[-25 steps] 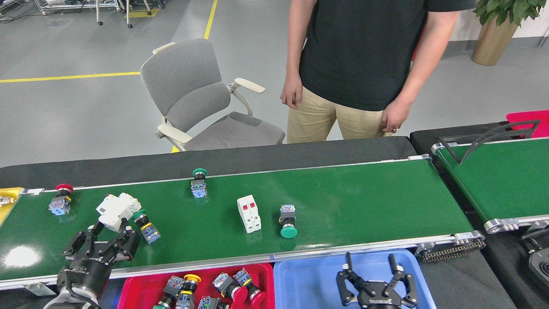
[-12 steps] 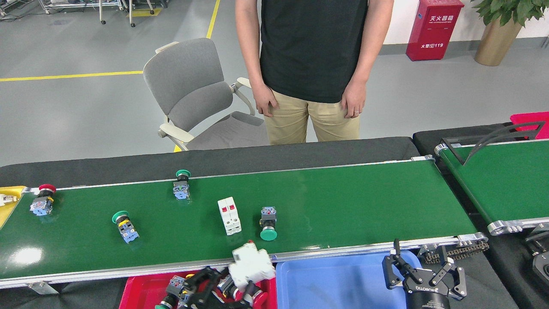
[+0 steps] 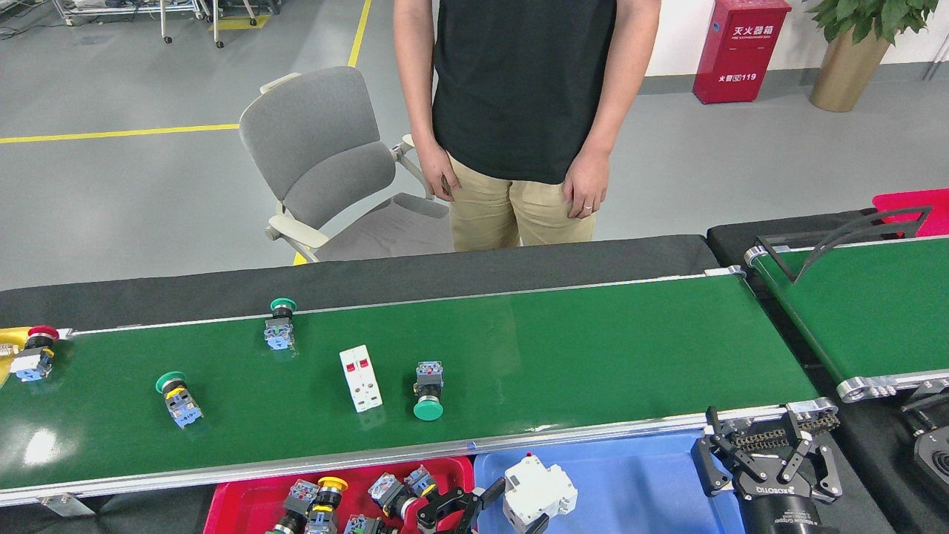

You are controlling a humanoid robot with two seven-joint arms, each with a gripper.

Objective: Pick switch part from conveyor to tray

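A white switch part (image 3: 540, 492) is low in the left end of the blue tray (image 3: 637, 482), with my left gripper (image 3: 517, 509) opening around it from the left. The conveyor (image 3: 593, 348) runs across the middle. On it lie a white switch part with red tabs (image 3: 361, 378), three green-capped push buttons (image 3: 428, 390) (image 3: 282, 325) (image 3: 178, 397) and a red-capped one (image 3: 33, 352) at the far left end. My right gripper (image 3: 768, 454) stands open with nothing between its fingers, over the blue tray's right edge near the belt's chain drive.
A red tray (image 3: 222, 504) with several push-button parts sits left of the blue one. A second green belt (image 3: 875, 311) angles off at the right. A person (image 3: 519, 111) stands behind the conveyor beside a grey chair (image 3: 334, 163).
My left gripper has carried the white part rightward from above the red tray into the blue tray. The parts on the belt have drifted left. My right gripper has shifted slightly right.
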